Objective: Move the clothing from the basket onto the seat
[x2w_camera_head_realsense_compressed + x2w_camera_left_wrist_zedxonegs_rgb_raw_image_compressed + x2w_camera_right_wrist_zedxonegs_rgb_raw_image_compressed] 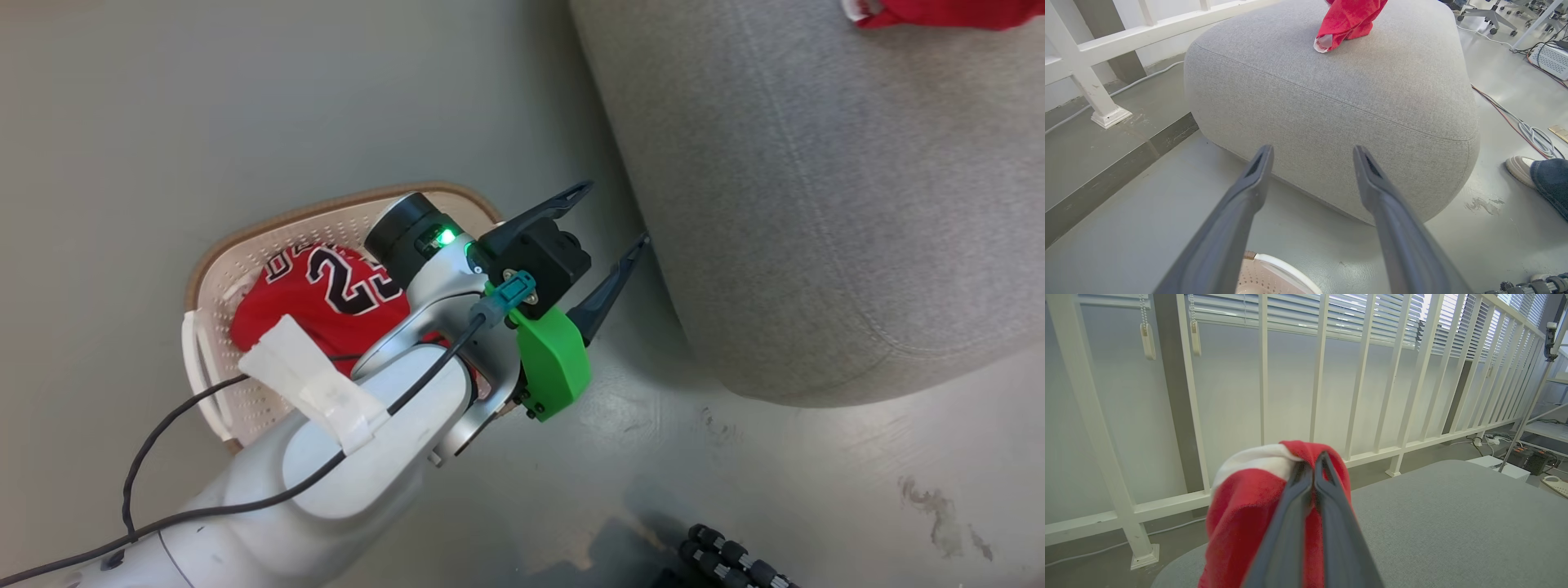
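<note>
**Q:** Where are your claws?

**A:** My left claw (616, 212) (1312, 149) is spread wide and empty, over the floor (122, 122) between the basket (245, 237) and the seat (816, 204); my right claw (1312, 461) is pinched tight on the red shorts (1241, 506), above the seat's top.

**Q:** And the jersey?

**A:** The jersey (326, 286) lies in the basket, number 23 up, partly hidden under my left forearm (367, 441); the basket stands on the floor near the seat.

Head: steeply down over basket (237, 273), seat (816, 204) edge. Left wrist: low, facing seat flank. Right wrist: above seat, toward railing (1265, 375).
</note>
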